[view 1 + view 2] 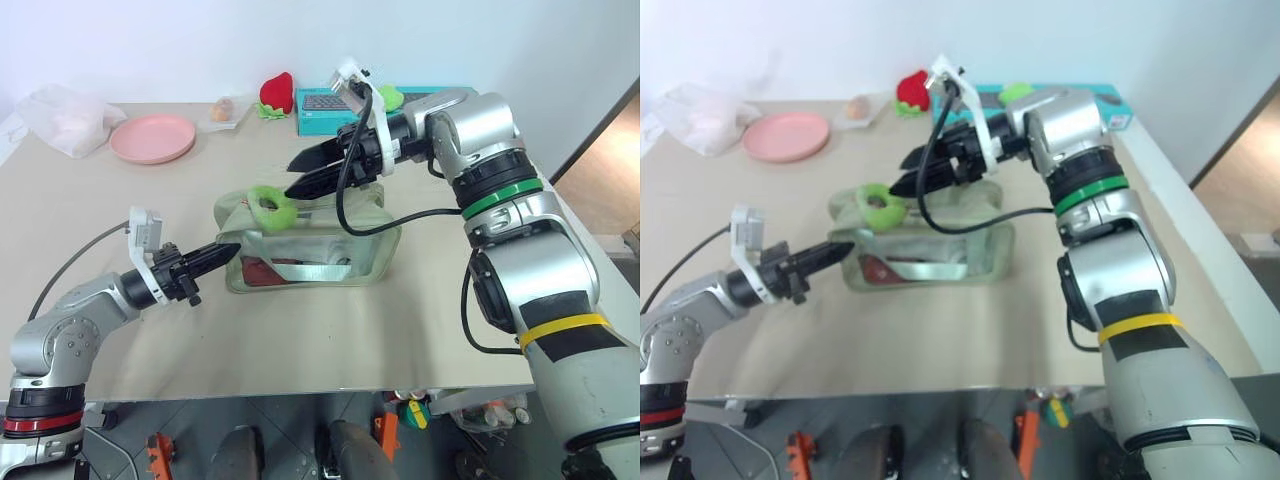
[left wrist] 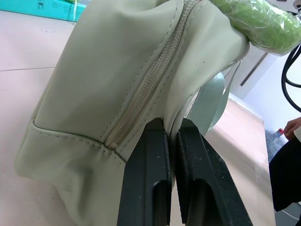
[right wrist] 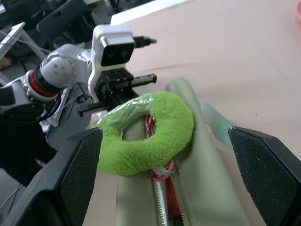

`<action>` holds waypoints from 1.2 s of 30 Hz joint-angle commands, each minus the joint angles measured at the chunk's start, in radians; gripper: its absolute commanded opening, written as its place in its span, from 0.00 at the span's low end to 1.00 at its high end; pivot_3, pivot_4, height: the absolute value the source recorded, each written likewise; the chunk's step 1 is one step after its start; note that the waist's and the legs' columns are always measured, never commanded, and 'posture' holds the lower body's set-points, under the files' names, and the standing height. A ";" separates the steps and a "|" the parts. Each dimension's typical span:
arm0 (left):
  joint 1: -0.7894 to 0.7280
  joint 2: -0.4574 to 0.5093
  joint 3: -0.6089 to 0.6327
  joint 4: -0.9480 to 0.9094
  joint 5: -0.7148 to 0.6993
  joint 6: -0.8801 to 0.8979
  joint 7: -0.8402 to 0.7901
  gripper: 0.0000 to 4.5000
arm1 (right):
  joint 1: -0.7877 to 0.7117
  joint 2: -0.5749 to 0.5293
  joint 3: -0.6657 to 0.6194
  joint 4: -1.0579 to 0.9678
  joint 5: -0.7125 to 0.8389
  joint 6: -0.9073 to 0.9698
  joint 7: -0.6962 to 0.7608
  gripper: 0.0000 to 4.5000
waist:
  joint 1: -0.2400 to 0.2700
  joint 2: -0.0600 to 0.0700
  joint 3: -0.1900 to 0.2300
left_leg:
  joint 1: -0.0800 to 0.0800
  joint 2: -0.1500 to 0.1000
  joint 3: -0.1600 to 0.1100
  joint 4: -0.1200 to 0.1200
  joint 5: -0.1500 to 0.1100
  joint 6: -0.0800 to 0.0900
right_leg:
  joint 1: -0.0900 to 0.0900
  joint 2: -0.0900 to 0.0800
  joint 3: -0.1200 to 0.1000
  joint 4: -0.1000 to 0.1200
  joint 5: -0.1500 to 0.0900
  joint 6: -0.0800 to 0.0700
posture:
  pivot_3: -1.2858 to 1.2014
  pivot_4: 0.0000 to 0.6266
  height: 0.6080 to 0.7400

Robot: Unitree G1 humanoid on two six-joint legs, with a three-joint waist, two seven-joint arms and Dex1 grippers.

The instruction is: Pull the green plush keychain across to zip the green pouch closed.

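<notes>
Your left pincer (image 1: 218,254) is clamped on the end of the green pouch (image 1: 330,250), its 2 black fingers (image 2: 155,188) pinching a fold of fabric beside the zip's closed end. I read that as an anchor: soft cloth would bunch and slide with the slider unless that end is pinned.

Your right pincer (image 1: 300,175) hangs just above the pouch with its fingers spread wide and holding nothing, one to each side of the green plush keychain (image 1: 270,207) in the right wrist view, which looks like a line-up for a grasp.

The keychain lies on top of the pouch at the end near your left pincer, tied by a thin reddish cord to the slider; beyond it the zip gapes, with red showing through.

The keychain is a fuzzy lime doughnut, partly in clear wrap, so it should squash under the fingers. The pouch is smooth, matte sage fabric with stitched seams, clear side windows and webbing straps, standing on the tan surface (image 1: 300,330)
</notes>
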 commanded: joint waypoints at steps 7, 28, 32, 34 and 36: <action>0.008 -0.010 0.007 -0.039 -0.010 -0.007 0.000 0.00 | 0.021 0.059 0.015 -0.047 -0.034 -0.030 0.001 0.99 | 0.000 0.000 0.000 | 0.000 0.001 0.000 0.000 0.000 0.000 | 0.000 0.001 0.000 0.000 0.000 0.000 | 0.52 0.24 1.00; -0.003 -0.021 0.000 -0.023 -0.002 -0.015 -0.003 0.00 | -0.052 0.102 -0.064 0.079 -0.049 -0.107 -0.064 0.99 | 0.000 0.000 0.000 | 0.000 0.000 0.000 0.000 0.000 0.000 | 0.000 0.001 0.000 0.000 0.000 0.000 | 0.52 0.24 1.00; -0.002 -0.026 0.002 -0.023 -0.001 -0.015 -0.003 0.00 | -0.052 0.105 -0.070 0.089 -0.052 -0.108 -0.065 0.99 | 0.000 0.000 0.000 | 0.000 0.000 0.000 0.000 0.000 0.000 | 0.000 0.000 0.000 0.000 0.000 0.000 | 0.52 0.24 1.00; 0.000 -0.027 0.003 -0.025 -0.001 -0.014 -0.002 0.00 | -0.051 0.106 -0.071 0.089 -0.054 -0.107 -0.063 0.99 | 0.000 0.000 0.000 | 0.000 0.000 0.000 0.000 0.000 0.000 | 0.000 0.000 0.000 0.000 0.000 0.000 | 0.52 0.24 1.00; 0.003 -0.027 0.005 -0.026 -0.002 -0.014 -0.002 0.00 | -0.047 0.110 -0.071 0.085 -0.054 -0.101 -0.060 0.99 | 0.000 0.000 0.000 | 0.000 0.000 0.000 0.000 0.000 0.000 | 0.000 0.000 0.000 0.000 0.000 0.000 | 0.52 0.24 1.00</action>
